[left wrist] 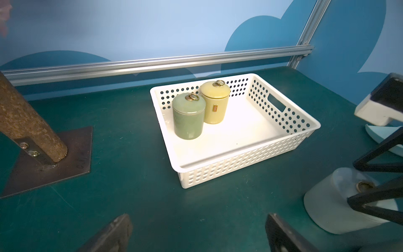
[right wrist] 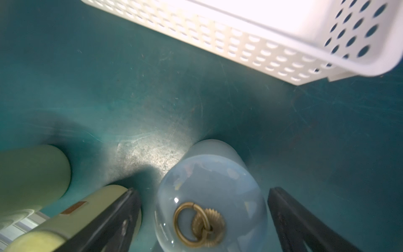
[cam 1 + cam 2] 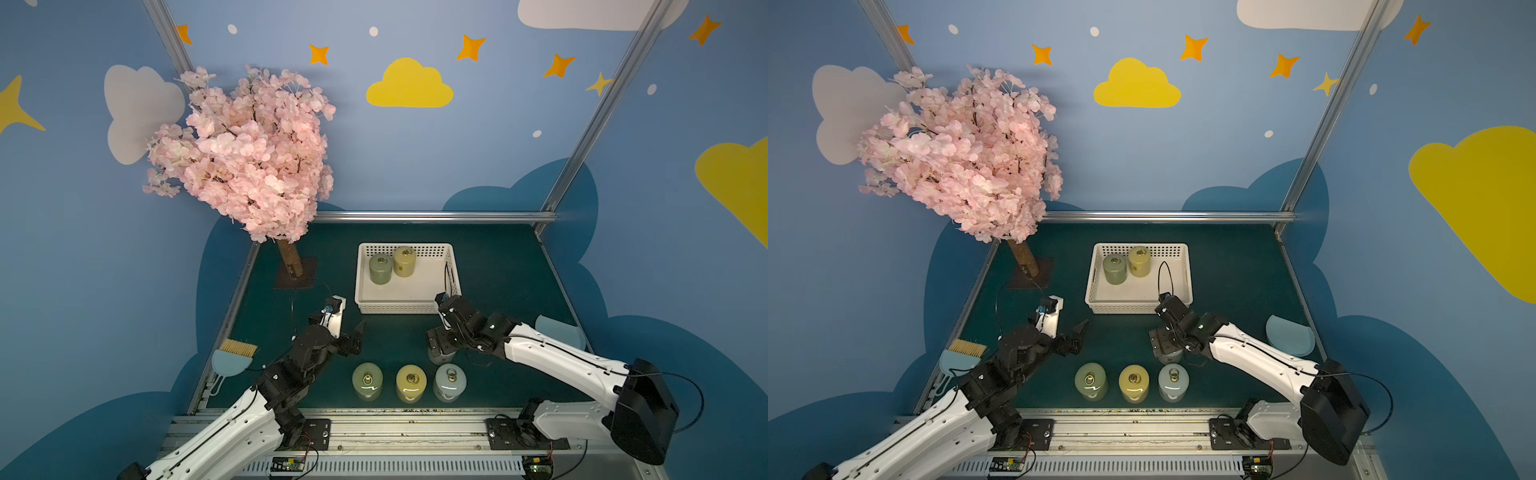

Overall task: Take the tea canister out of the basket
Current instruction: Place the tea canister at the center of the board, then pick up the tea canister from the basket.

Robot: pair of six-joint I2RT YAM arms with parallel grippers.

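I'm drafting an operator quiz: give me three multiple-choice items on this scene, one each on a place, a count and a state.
1. Where does the pale canister under the right pincer stand? A on the table, outside the basket; B inside the basket; C atop another canister.
2. How many canisters are in the basket? A none; B two; C four.
3. The left pincer is: A shut on a canister; B shut on the basket's rim; C open, empty.
Key: 1 A, green table surrounds it; 2 B, a green canister and a yellow canister; 3 C, only table shows inside it.
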